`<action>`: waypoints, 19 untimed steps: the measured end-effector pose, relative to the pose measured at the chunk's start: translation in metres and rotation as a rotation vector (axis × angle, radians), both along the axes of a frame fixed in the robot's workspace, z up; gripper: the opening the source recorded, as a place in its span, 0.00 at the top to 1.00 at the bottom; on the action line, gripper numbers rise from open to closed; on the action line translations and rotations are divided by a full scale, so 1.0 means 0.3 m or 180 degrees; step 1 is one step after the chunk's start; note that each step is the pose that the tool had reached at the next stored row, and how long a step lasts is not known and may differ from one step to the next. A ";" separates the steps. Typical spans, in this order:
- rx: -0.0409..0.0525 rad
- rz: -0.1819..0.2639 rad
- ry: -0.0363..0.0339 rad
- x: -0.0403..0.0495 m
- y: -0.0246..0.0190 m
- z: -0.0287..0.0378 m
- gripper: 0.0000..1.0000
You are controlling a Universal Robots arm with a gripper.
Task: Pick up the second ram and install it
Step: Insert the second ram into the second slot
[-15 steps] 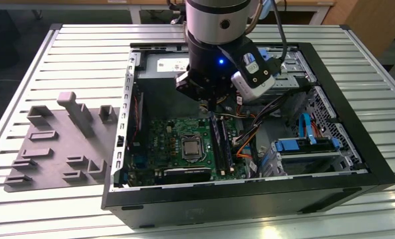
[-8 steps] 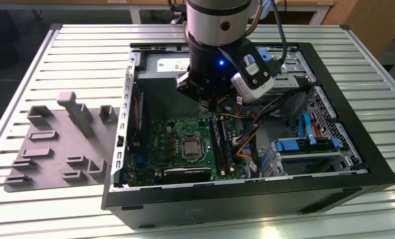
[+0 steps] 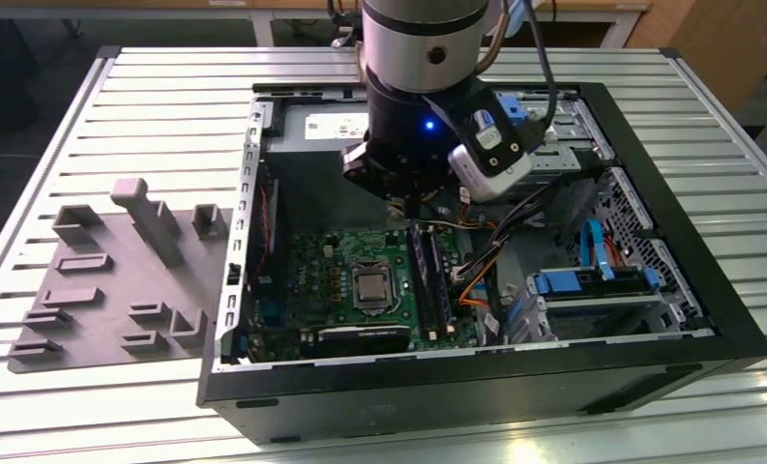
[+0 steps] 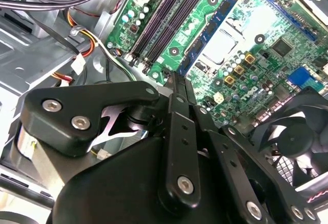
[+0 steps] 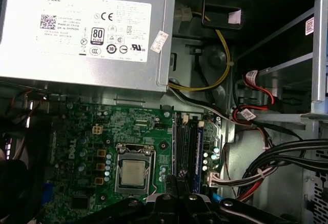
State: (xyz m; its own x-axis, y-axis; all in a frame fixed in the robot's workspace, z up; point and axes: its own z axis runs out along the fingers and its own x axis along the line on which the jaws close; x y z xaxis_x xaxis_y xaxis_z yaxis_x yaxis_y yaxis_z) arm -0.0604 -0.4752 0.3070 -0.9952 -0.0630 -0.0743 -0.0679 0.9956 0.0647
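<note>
Right up close, black pincer (image 4: 177, 83) is clenched, nothing seen btwn its fingers, hanging just over the board. Beyond it, long dark blue-green ram stick (image 5: 181, 142) sits upright in green motherboard (image 5: 82, 147), beside square CPU socket (image 5: 132, 172). Grey power-supply box (image 5: 87, 29) lies further back.

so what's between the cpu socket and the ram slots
A few small silver capacitors standing on the green board, seen in the first wrist view.
</note>
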 end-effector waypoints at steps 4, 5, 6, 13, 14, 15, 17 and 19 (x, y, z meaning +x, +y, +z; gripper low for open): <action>0.0000 -0.0008 0.0000 0.000 0.000 -0.005 0.88; 0.0000 -0.0010 0.0000 0.000 0.000 -0.006 0.88; 0.0000 -0.0012 0.0000 0.000 0.000 -0.008 0.88; 0.0000 -0.0021 0.0000 0.004 0.000 -0.019 0.88; 0.0000 -0.0021 0.0000 0.004 0.000 -0.021 0.88; 0.0000 -0.0022 0.0000 0.005 0.000 -0.022 0.88; 0.0000 -0.0022 0.0000 0.005 0.000 -0.025 0.88; 0.0000 -0.0022 0.0000 0.005 0.000 -0.028 0.88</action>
